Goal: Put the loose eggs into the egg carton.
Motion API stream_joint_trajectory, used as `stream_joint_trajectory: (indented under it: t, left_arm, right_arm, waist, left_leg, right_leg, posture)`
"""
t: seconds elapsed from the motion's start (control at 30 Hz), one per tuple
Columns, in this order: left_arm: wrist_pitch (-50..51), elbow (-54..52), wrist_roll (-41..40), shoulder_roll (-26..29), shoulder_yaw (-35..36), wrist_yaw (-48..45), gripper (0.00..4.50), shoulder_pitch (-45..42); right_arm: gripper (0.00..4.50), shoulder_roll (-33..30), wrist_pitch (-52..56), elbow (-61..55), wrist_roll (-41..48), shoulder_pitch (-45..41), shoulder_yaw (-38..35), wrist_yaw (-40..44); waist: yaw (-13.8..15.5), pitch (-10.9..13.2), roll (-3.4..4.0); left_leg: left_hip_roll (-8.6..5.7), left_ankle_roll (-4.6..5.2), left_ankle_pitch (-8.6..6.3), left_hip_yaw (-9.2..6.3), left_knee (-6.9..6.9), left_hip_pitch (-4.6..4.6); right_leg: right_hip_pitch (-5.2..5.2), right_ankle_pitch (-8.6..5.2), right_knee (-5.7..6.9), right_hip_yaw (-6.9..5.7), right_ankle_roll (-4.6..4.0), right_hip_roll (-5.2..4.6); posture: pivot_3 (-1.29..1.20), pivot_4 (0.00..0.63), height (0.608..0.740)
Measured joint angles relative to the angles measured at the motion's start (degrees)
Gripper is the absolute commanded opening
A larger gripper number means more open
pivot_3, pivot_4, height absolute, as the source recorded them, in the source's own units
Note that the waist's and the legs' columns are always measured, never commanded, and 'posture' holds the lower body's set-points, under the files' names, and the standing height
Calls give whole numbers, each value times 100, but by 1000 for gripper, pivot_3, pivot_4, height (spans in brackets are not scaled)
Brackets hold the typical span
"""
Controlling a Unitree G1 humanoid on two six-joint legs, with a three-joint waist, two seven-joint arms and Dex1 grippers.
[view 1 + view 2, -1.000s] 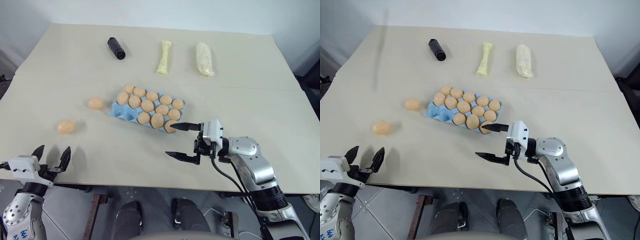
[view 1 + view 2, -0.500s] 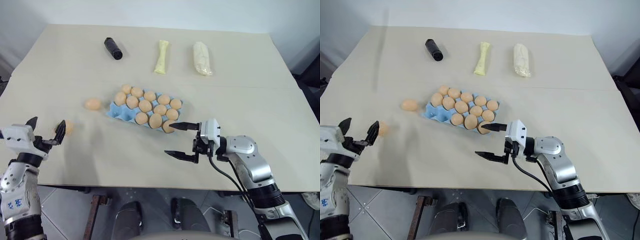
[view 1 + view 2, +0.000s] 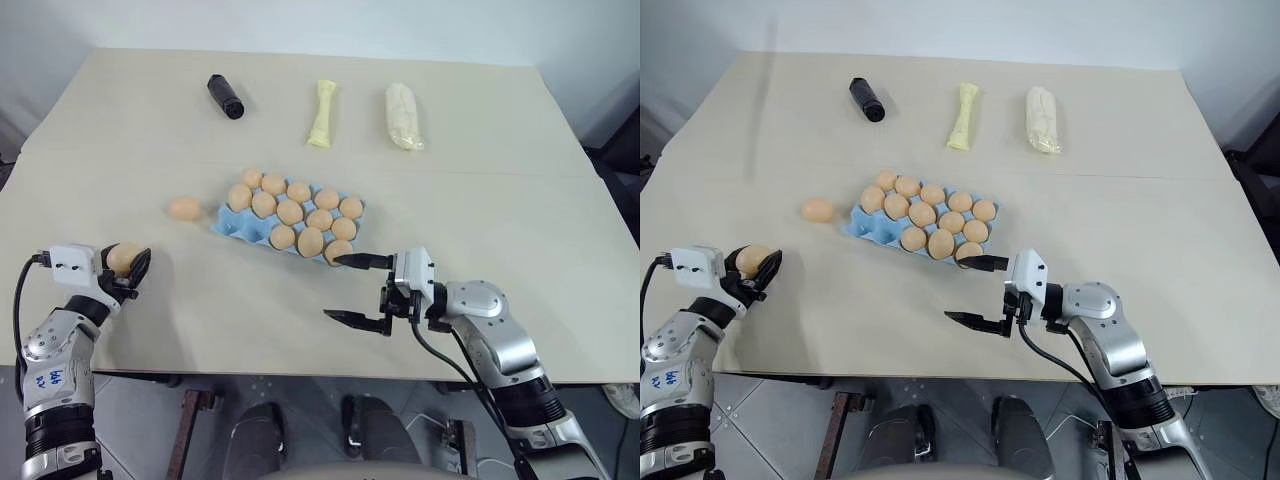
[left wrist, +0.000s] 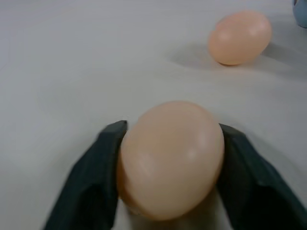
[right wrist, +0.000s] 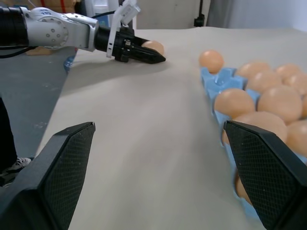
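My left gripper [image 3: 133, 266] is shut on a loose egg [image 3: 121, 257] at the table's near left. In the left wrist view that egg [image 4: 170, 158] sits squeezed between the two black fingers [image 4: 91, 184], low over the tabletop. A second loose egg [image 3: 185, 208] lies just left of the egg carton [image 3: 221, 223], a light blue tray with eggs in most of its cups. My right gripper [image 3: 337, 288] stands open and empty at the carton's near right corner, pointing left. The right wrist view shows the carton [image 5: 219, 82] and the left gripper [image 5: 144, 53] with its egg.
A black cylinder [image 3: 226, 96] lies at the far left of the table [image 3: 480, 210]. Two cream bags [image 3: 323, 113] [image 3: 404, 116] lie at the far middle. Bare tabletop runs between the left gripper and the carton.
My left gripper moved forward over the table edge, came around the near egg and shut on it. The right gripper stayed open and almost still.
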Motion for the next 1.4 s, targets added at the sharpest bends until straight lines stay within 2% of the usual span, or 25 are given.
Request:
stream_joint_trajectory:
  t: [0.13,0.23,0.33,0.43,0.57,0.83,0.97,1.1,1.23,1.4]
  left_arm:
    - [-223,-98,-14,-60,5,-66,1959,53]
    - [-353,-563,-135,-71,-27,-319,1959,61]
    - [-446,-1230,-187,-60,-300,-739,1959,110]
    - [-298,-1699,-204,-58,-968,-1220,1959,-59]
    - [-250,-1453,152,-204,-1755,-1413,1959,-870]
    - [-364,-192,488,-571,-2153,-1431,1959,-1819]
    - [-284,-256,435,-659,-2203,-1570,3253,-1873]
    - [-275,-515,331,-548,-2053,-1607,4468,-1567]
    - [-281,-828,206,-241,-1500,-1542,4488,-1147]
    - [-440,-1064,75,149,-524,-1436,4488,-76]
  right_arm:
    - [4500,-1,-2,5,0,-8,0,3]
    - [4500,-3,-4,17,0,-55,-9,0]
    - [4500,-19,-3,17,0,-55,-14,-4]
    - [4500,-90,20,6,-6,-34,-35,-90]
    - [4500,-104,58,-59,-16,43,-102,-296]
    - [4500,-208,231,-491,-12,377,-247,-657]
    - [4500,-211,276,-692,-7,473,-249,-787]
    - [4500,-213,342,-745,-1,545,-249,-866]
    - [4500,-223,357,-790,2,587,-250,-877]
    - [4500,-265,358,-803,25,610,-258,-789]
  waist:
    - [6,0,0]
    - [6,0,0]
    - [12,0,0]
    - [33,0,0]
    - [26,0,0]
    - [21,0,0]
    - [12,0,0]
    - [12,0,0]
    - [5,0,0]
    - [1,0,0]
  left_leg:
    - [0,0,0,-2,-1,0]
    - [0,-1,1,-3,-2,-1]
    - [-2,-5,1,-2,-3,-1]
    - [-7,-3,3,-2,0,-2]
    - [-19,7,7,0,6,-1]
    - [-19,-17,15,12,7,-5]
    - [-20,-13,13,23,16,-9]
    - [-15,-11,13,22,17,-8]
    - [-7,-9,14,17,13,-6]
    - [0,6,5,16,7,-2]
  right_leg:
    - [0,0,0,-1,0,-2]
    - [0,0,0,-2,0,-3]
    - [1,0,-3,-1,0,-2]
    - [4,0,-4,-3,0,-2]
    - [6,1,0,-1,2,13]
    - [-8,2,4,4,1,26]
    - [-7,8,-2,10,12,32]
    - [-7,8,1,10,13,24]
    - [-7,8,5,8,12,17]
    - [-6,7,0,7,10,3]
  posture:
    - [0,150,740]
    - [0,150,740]
    - [0,150,740]
    - [0,150,740]
    - [0,150,740]
    - [0,150,740]
    - [0,150,740]
    - [0,150,740]
    - [0,150,740]
    - [0,150,740]
